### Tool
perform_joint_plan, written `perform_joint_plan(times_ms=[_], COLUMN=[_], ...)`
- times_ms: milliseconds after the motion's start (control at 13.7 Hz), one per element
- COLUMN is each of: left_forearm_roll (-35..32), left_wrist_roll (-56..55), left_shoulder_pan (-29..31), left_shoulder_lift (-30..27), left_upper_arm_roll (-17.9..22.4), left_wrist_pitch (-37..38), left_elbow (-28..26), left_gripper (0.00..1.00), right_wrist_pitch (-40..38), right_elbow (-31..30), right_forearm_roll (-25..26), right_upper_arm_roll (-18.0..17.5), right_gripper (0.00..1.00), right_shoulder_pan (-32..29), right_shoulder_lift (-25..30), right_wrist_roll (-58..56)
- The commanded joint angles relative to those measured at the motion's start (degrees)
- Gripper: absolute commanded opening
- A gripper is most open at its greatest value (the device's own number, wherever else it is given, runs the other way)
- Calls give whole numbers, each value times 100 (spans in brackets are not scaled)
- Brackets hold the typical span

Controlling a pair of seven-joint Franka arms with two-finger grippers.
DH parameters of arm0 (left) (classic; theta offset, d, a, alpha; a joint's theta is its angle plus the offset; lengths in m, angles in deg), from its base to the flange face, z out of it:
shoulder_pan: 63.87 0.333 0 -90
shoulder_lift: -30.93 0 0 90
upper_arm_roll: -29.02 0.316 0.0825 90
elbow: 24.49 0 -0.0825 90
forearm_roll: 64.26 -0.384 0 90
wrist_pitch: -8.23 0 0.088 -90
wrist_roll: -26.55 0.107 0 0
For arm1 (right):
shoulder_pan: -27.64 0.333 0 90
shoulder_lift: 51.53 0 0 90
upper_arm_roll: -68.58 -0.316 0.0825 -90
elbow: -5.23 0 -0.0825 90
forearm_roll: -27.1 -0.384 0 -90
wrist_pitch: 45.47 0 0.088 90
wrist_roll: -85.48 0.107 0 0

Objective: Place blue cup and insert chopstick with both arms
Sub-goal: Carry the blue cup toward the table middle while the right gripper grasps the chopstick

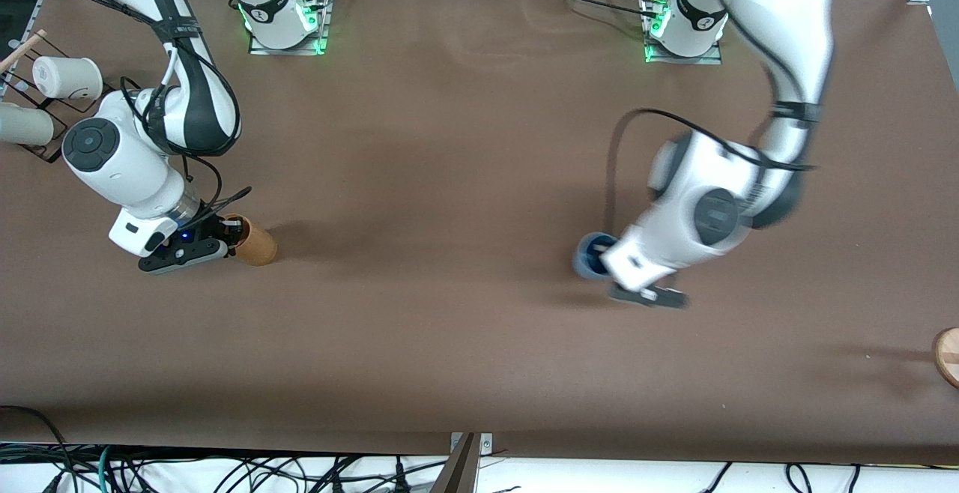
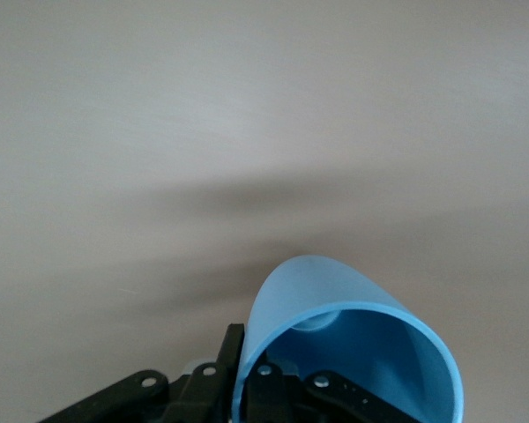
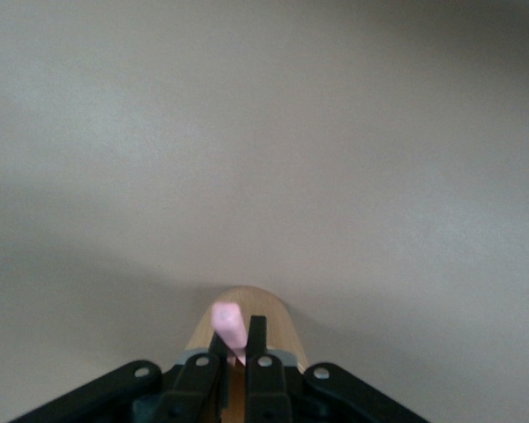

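You are looking at a wide table covered in a plain brown sheet, with both arm bases bolted along its edge farthest from the front camera. Directly on it, toward the right arm's end, stands a tan cup, and at that same end's edge a black wire rack carries white cups. Toward the left arm's end a blue cup is held over the surface by the left gripper, and a round wooden piece lies at that end's edge, nearer the camera.
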Motion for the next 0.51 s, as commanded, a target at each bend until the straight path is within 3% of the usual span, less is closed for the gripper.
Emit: perform_joint_plan(times_ms=[0, 220, 439], left_forearm_roll=[86, 95, 86], left_wrist_roll=[-437, -821, -1430], left_shoulder_pan=[-611, -1130, -1543], left_shoulder_lift=[558, 1050, 1691], left_upper_arm_roll=[134, 160, 160], left_wrist_pitch=[295, 295, 286], left_elbow=[864, 1348, 2068], left_gripper=[0, 0, 0], right_wrist_pitch=[9, -446, -1411], right_elbow=[55, 344, 1071], right_forearm_roll=[32, 14, -21], right_upper_arm_roll=[-9, 0, 88], right_gripper=[1, 0, 0], right_shoulder_pan=[-25, -25, -25], right_shoulder_lift=[88, 202, 256], right_wrist_roll=[-94, -68, -33])
